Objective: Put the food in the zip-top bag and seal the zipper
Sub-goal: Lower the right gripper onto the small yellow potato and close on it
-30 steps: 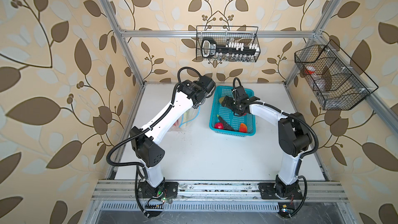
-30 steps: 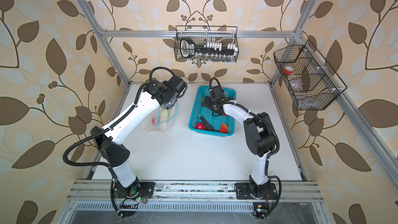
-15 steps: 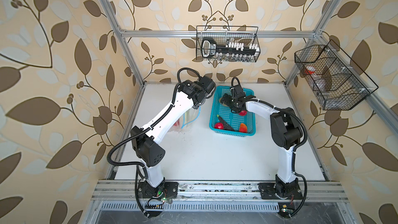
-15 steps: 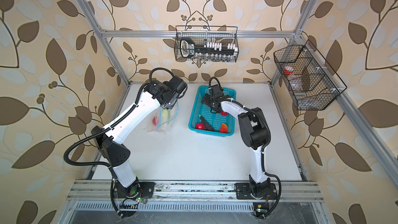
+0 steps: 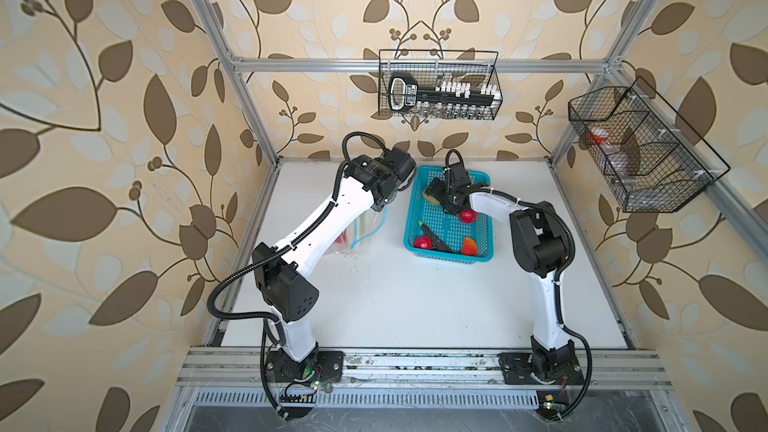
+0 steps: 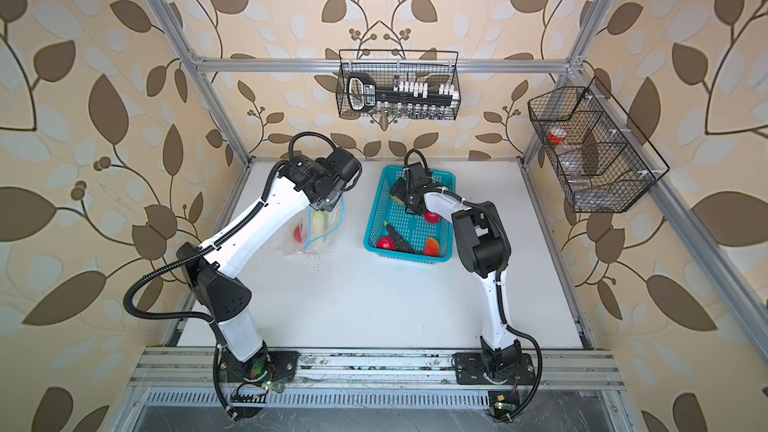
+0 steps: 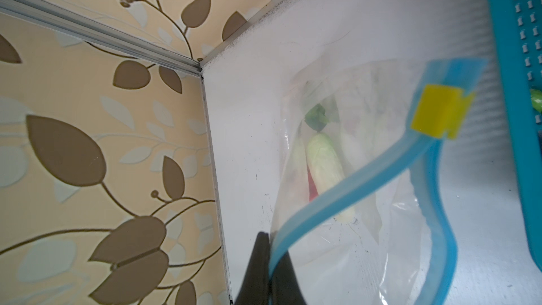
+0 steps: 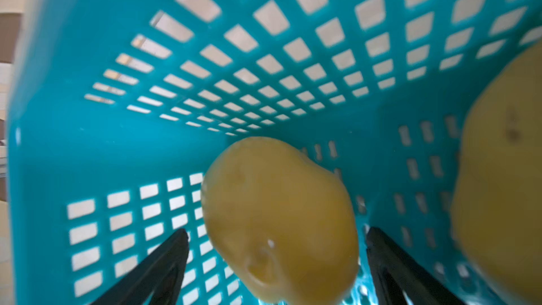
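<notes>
Left of counter [image 6: 374, 305], 10 o'clock: left end effector [image 7: 268, 247] clamped on zipper [image 7: 366, 180] of zip-top bag [image 6: 316, 238], cucumber [image 7: 322, 165] and tomato [image 6: 298, 234] inside. Basket [image 6: 372, 218] at bag's 3 o'clock: right end effector [image 8: 277, 231] jaws apart, straddling potato [image 8: 278, 200] in 11 o'clock corner.

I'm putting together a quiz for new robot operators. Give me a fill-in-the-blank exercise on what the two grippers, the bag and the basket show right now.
1. The left gripper is ____ on the blue zipper strip of the clear bag.
2. The slider tab on that strip is ____ in colour.
3. The right gripper's jaws stand ____ on either side of a potato in the basket.
4. The basket also holds ____ red tomatoes.

Missing words: shut; yellow; open; two.
</notes>
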You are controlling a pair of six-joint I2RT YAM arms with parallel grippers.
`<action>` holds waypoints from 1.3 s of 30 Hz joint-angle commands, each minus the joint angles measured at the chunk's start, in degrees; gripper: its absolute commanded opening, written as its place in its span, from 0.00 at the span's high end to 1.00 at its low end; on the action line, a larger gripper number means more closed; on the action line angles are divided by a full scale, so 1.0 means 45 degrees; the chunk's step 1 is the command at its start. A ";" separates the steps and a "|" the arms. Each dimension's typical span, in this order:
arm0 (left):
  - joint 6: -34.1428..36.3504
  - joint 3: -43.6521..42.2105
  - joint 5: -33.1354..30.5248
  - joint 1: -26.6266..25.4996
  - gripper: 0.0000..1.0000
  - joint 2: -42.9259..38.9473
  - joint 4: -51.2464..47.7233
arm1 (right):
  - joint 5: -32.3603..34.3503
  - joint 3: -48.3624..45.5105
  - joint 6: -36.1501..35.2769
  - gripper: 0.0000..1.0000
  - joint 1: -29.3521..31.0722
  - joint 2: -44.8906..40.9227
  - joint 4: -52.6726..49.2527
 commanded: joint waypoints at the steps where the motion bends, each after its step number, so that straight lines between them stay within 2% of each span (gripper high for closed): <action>1: -0.0368 -0.0067 -0.0241 -0.0083 1.00 0.0021 -0.0201 | -0.0126 0.0405 0.0580 0.07 -0.0103 0.0472 0.0335; 21: -0.0427 0.0079 -0.0301 -0.0079 1.00 0.0186 -0.0289 | -0.0432 -0.0158 0.1810 0.15 -0.0201 0.0796 0.1510; 26: -0.0388 -0.0057 -0.0326 -0.0081 1.00 0.0109 -0.0223 | -0.0613 -0.0137 0.1970 0.21 -0.0202 0.0946 0.1606; 34: -0.0388 -0.0169 -0.0260 -0.0075 1.00 0.0015 -0.0123 | -0.0875 -0.0294 0.2167 0.16 -0.0140 0.1025 0.1915; 39: -0.0425 -0.0101 -0.0212 -0.0075 1.00 0.0083 -0.0177 | -0.0769 -0.0183 0.2211 0.17 -0.0125 0.1228 0.1846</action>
